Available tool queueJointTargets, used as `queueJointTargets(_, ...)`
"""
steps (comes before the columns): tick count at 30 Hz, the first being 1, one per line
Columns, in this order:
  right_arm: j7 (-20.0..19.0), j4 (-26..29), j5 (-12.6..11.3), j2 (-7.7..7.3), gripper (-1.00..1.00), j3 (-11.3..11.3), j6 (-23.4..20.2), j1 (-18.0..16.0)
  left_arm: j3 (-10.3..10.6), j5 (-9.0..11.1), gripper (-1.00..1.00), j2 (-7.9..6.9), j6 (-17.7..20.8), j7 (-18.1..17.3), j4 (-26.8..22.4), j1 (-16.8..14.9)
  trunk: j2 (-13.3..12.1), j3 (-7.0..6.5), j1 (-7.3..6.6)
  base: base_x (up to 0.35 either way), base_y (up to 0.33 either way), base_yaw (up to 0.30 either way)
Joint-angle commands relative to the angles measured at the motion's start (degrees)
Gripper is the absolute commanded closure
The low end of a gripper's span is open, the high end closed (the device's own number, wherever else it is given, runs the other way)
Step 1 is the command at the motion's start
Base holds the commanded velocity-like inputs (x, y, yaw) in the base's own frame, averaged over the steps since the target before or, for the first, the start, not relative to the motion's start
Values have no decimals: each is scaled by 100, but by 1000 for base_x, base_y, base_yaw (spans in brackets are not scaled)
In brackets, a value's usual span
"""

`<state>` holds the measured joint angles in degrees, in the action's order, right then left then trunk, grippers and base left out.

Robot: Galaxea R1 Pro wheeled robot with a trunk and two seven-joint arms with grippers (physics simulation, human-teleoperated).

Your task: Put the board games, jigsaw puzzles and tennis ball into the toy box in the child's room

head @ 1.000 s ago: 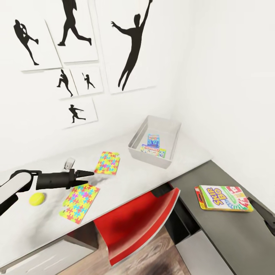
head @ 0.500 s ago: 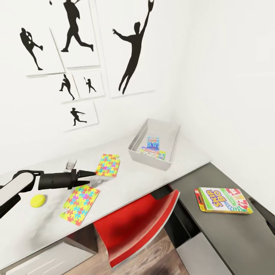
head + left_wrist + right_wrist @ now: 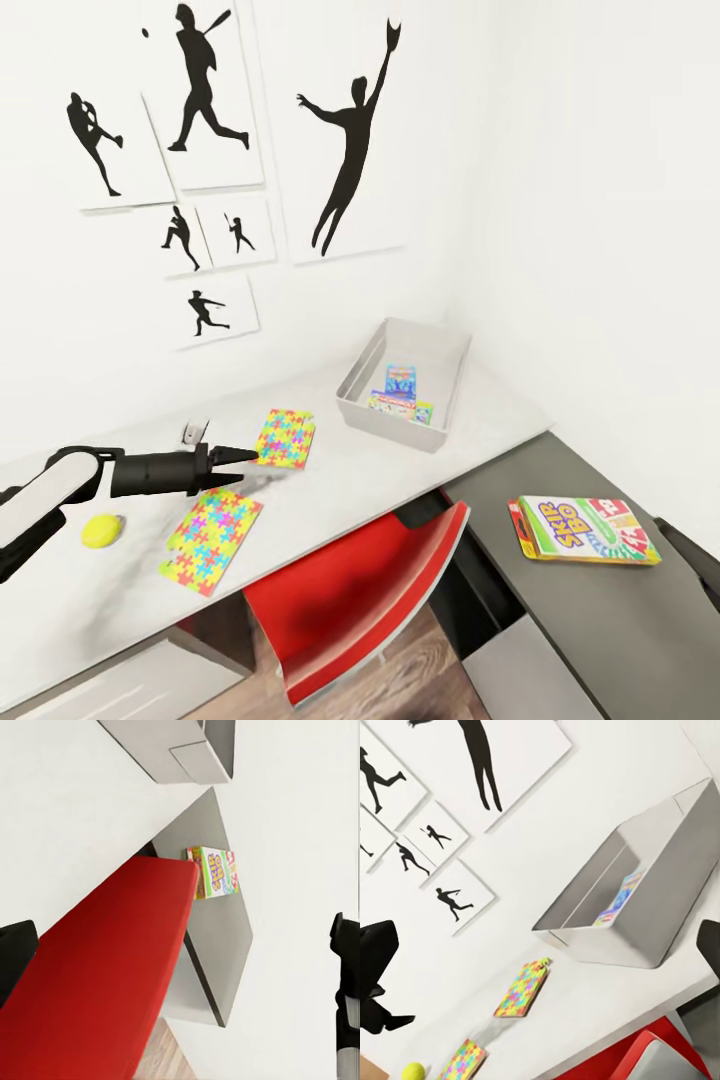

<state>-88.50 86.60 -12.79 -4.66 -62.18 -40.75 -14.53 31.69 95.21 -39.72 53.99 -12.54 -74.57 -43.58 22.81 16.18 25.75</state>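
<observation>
Bench (image 3: 330,505): light grey top with a lower dark grey wing. A red chair (image 3: 350,600) is tucked under it.

Toy box (image 3: 404,383): stands on the bench, well ahead of the left jaws (image 3: 245,464), near the wall corner. Two board games (image 3: 400,393) lie inside it, a blue one and a white-green one.

SKIP-BO game (image 3: 585,530): lies flat on the dark wing, well apart from the left jaws and near the right jaws (image 3: 700,560), whose dark tip shows at the frame edge; whether these are open or closed cannot be told.

Puzzles: one (image 3: 284,438) lies just ahead of the left jaw tips, the other (image 3: 212,540) just below and beside them.

Ball (image 3: 102,531): rests on the bench behind the left jaws, beside the forearm.

Left jaws: tips wide apart, open, holding nothing, hovering above the bench between the two puzzles.
</observation>
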Motion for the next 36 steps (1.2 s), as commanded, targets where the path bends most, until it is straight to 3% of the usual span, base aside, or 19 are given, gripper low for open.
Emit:
queueJointTargets(1,-20,-6,-1,-3,-100,-5,-59,-6,17,-40,-100,33,1,-48,4,-10,11,1,4,0,0,0)
queueJointTargets(10,-5,-39,11,-10,-100,-2,-52,-6,21,-49,-100,110,7,-30,4,-10,11,-85,4,0,0,0)
queueJointTargets(16,-1,-49,10,-17,-100,-40,-47,-6,203,-62,-100,259,7,-29,-3,-10,11,-142,4,0,0,0)
queueJointTargets(36,-13,-45,-4,4,-100,-67,-47,-6,241,-82,-100,281,8,-27,-4,-10,11,-332,4,0,0,41)
